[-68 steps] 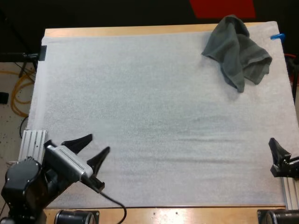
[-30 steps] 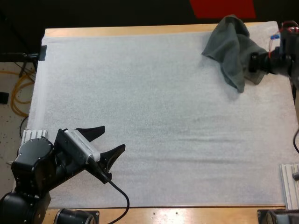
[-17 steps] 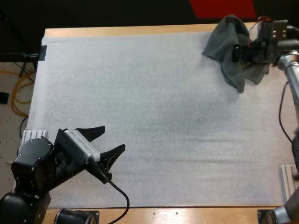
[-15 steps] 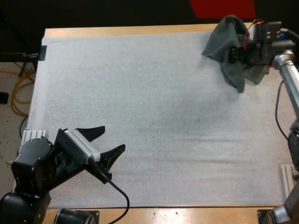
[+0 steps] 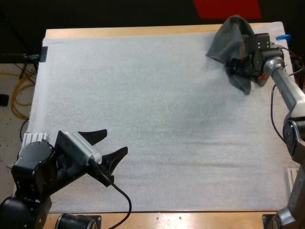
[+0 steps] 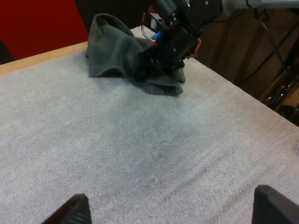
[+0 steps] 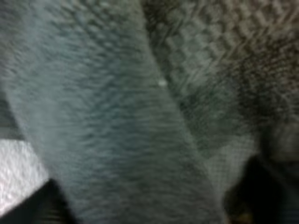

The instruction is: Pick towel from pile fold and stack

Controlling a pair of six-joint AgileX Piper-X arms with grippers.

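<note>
**One Towel, Far Right Corner**

A single crumpled towel (image 5: 228,40) is seen on the mat (image 5: 152,95) of the tabletop (image 5: 119,31), at its far right corner. The right end effector (image 5: 233,67) is set into it, spread wide (folds between). The left end effector (image 5: 116,140) is held open over the near left.

Right gripper (image 5: 233,67) front hidden in crumpled towel (image 5: 233,36) folds, towel blurred up close, left gripper (image 5: 107,145) fingers (image 6: 74,212) cropped at edge

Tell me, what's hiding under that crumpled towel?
The white mat shows in front of the towel. Whatever lies beneath is covered by its folds, and the right gripper presses into it.
</note>
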